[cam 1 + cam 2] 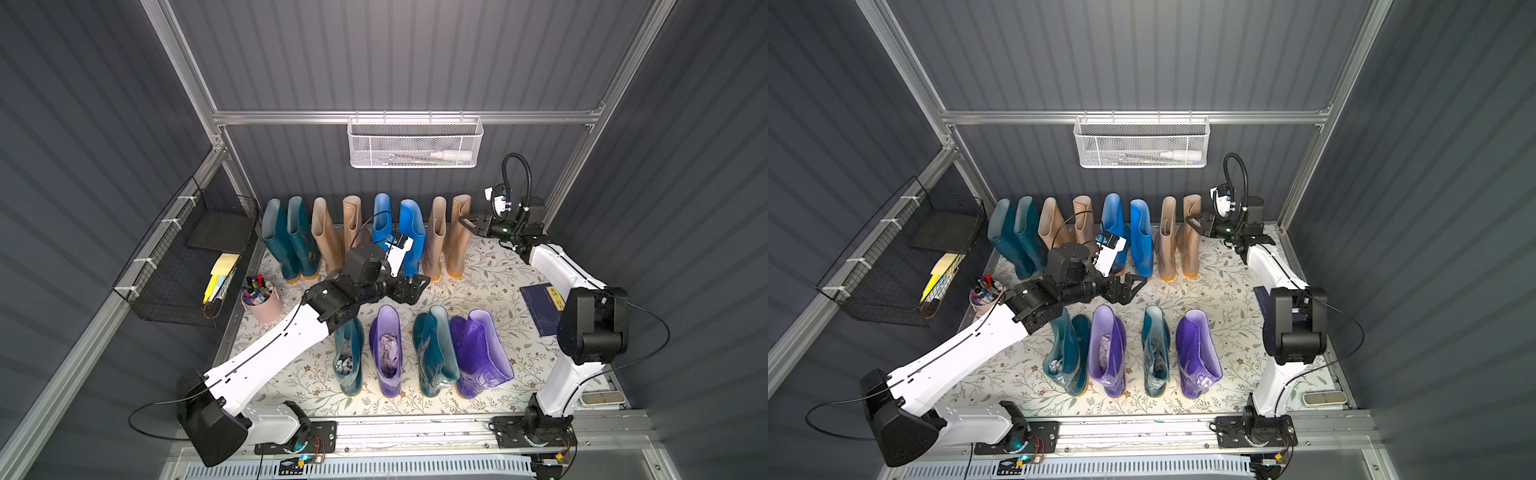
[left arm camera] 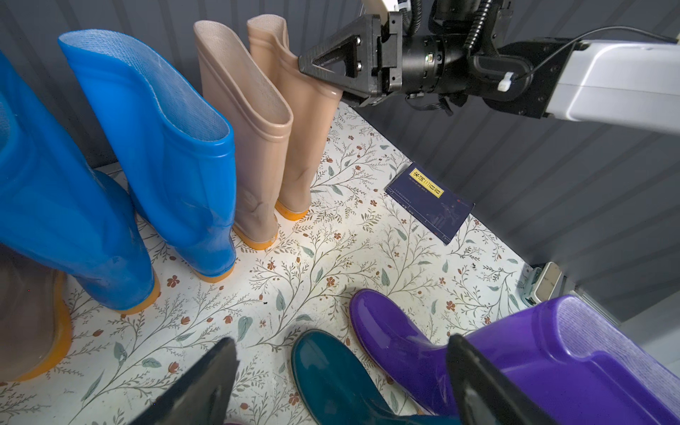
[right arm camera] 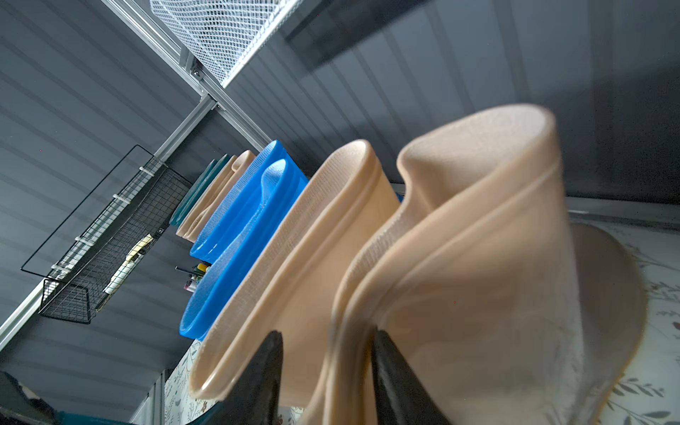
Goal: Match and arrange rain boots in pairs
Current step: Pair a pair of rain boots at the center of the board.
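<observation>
The coming move, as I judge it, turns on the front row along the near edge of the bench [image 1: 490,282]. Four upright boots alternate there: a dark teal glossy rubber boot [image 1: 351,384], a purple glossy rubber boot [image 1: 388,332], a second dark teal boot [image 1: 434,353] and a second purple boot [image 1: 482,353]. Their shafts run vertical with the cuffs up, so a grasp would come down onto a cuff rim.

The left hand [image 1: 419,293] hangs released and empty just behind that row, above the two middle boots, which look like the ones to swap. The right hand [image 1: 464,223] is well apart from them, at the far right corner. Its fingers [image 3: 265,379] stand either side of the cuff of the last tall beige rubber boot [image 1: 456,249] in the far-edge row of eight boots [image 1: 382,203], already in like-coloured twos. They are opening to let go of that cuff, not pinching it. The left arm is the nearer.
</observation>
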You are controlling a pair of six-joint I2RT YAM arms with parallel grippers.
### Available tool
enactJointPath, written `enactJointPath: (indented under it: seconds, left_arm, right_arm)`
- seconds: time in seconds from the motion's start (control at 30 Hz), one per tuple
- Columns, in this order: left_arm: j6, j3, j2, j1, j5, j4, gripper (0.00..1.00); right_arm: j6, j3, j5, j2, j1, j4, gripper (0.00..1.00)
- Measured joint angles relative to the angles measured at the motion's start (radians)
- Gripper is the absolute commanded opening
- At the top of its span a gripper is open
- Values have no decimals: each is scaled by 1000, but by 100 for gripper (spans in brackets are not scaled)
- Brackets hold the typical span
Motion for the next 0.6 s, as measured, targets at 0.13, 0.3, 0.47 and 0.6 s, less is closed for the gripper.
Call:
enactJointPath:
  seconds: [0.13, 0.3, 0.47, 0.6]
  left_arm:
    - [0, 0, 0, 0, -3, 0, 91]
    - [0, 3, 0, 0, -7, -3, 91]
    - [0, 9, -2, 0, -18, -10, 91]
    - [18, 47, -3, 0, -39, -64, 90]
  right_arm:
    - [-21, 0, 23, -53, 0, -29, 50]
    - [-40, 0, 59, -108, 2, -70, 52]
    - [-65, 0, 95, -161, 11, -136, 53]
    - [-81, 0, 146, -225, 31, -208, 53]
